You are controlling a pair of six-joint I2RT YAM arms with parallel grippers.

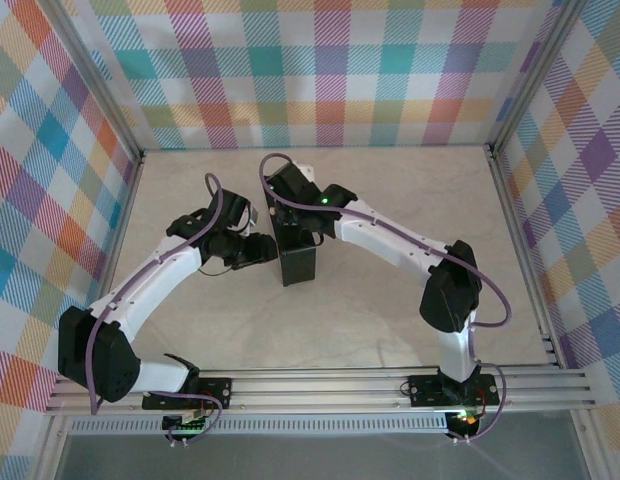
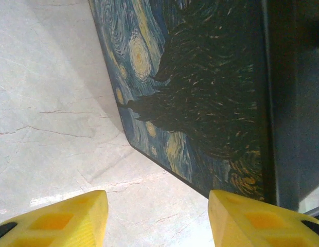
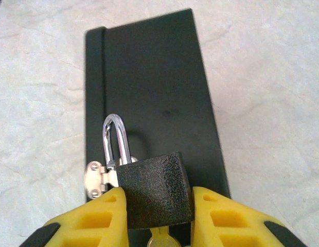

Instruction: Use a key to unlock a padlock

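Right tool (image 3: 158, 206) is clenched on the padlock (image 3: 157, 188), lower centre; left tool (image 2: 155, 216) is seen open by the box (image 2: 200, 103). Key (image 3: 160, 240) may be dislodged if the padlock is twisted.

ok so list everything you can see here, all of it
box: one, black with a blue-and-yellow painted face, middle of the table
padlock: one, dark grey with silvery shackle, at the box's hasp
hasp: one, silvery, on the box edge
key: one, pale metal, just below the padlock body
table: one, beige marble
walls: three, pastel plaid, around the table
left gripper: one, yellow, open beside the painted face
right gripper: one, yellow, shut on the padlock
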